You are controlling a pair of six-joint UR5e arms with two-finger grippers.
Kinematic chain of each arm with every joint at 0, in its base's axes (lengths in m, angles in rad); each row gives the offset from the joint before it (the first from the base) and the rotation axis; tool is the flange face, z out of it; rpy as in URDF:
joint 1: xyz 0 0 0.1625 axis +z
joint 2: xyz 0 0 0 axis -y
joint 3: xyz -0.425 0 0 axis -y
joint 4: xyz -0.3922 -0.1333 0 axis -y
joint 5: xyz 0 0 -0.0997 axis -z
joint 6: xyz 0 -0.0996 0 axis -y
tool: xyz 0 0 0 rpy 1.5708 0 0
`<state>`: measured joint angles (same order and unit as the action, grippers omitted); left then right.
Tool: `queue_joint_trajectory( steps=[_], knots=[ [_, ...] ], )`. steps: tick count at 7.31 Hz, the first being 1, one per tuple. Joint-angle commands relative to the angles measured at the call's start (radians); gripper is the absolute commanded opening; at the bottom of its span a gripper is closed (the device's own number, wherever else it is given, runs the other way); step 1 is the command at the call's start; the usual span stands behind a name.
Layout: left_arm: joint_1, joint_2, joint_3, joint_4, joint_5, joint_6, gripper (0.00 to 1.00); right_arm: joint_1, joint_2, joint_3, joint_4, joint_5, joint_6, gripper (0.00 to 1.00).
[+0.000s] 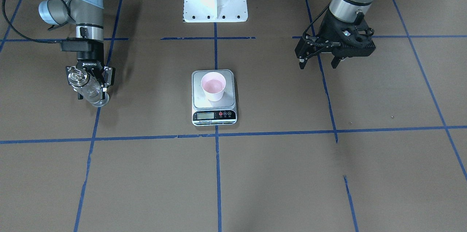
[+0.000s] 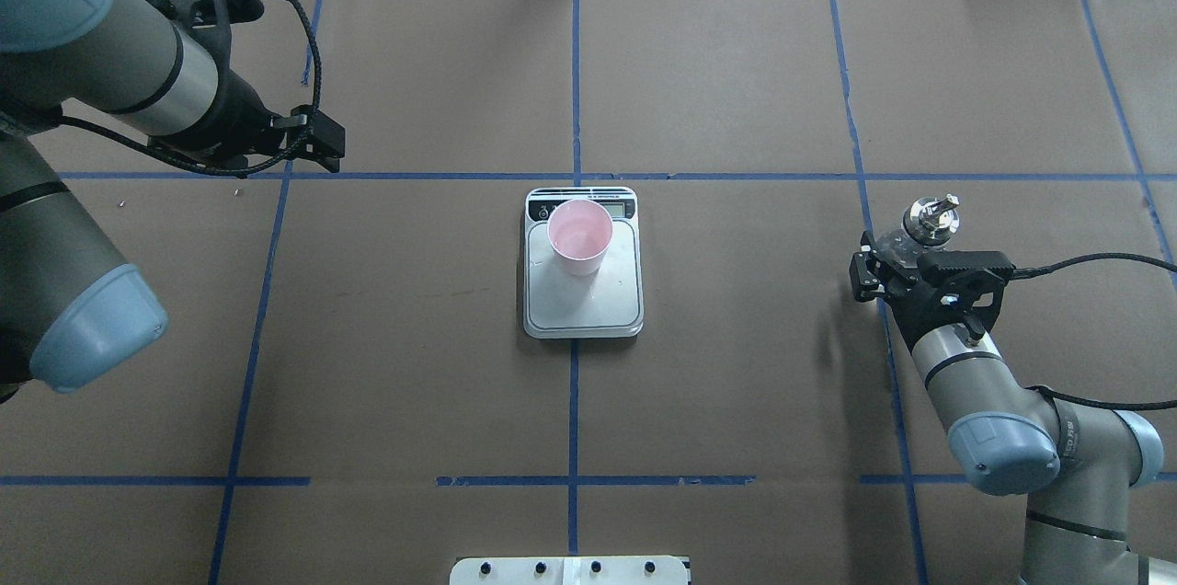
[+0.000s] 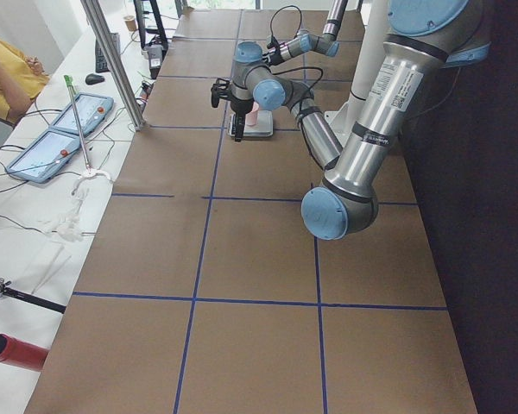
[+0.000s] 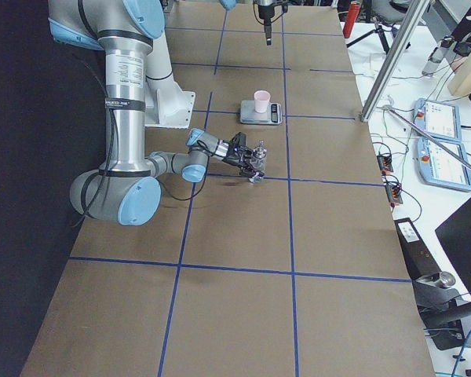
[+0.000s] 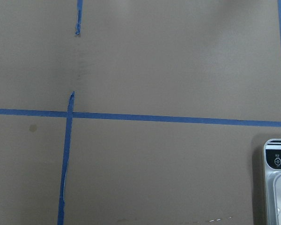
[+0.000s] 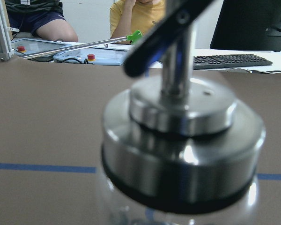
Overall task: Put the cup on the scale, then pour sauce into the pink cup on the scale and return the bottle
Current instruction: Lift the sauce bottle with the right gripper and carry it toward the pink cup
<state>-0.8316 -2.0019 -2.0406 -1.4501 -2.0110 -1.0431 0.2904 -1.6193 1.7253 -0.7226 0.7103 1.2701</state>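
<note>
Legible markings: two confirmed, the rest unreadable.
I read "ROBOTIQ" in white capitals on the black body of the right gripper [image 1: 91,91] in the front-facing view. On the scale [image 5: 274,197], at the middle of the table, the left wrist view shows two round buttons [image 5: 277,161] marked "0" and "M"; I cannot make out the tiny captions above them. The digits on the display [image 1: 205,115] and the print line beneath it are too small to read. White stickers on the left arm [image 3: 395,86] and the right arm [image 4: 128,82] carry print, illegible at this size.
</note>
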Motion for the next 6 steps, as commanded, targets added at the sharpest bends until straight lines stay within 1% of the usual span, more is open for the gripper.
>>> queue_joint_trajectory(
  steps=[1,3,5,6],
  knots=[
    [0.000,0.002,-0.001,0.002,0.002,0.000,1.00,0.001,0.001,0.074,-0.006,-0.006,-0.059,0.00],
    [0.000,0.002,-0.003,0.002,0.002,0.000,1.00,0.000,0.013,0.129,-0.015,0.004,-0.156,0.00],
    [-0.001,0.002,-0.003,0.002,0.002,0.000,1.00,-0.005,0.022,0.137,-0.046,0.038,-0.167,0.00],
    [-0.001,0.002,-0.001,0.002,0.002,0.000,1.00,-0.008,0.053,0.138,-0.067,0.038,-0.167,0.00]
  ],
)
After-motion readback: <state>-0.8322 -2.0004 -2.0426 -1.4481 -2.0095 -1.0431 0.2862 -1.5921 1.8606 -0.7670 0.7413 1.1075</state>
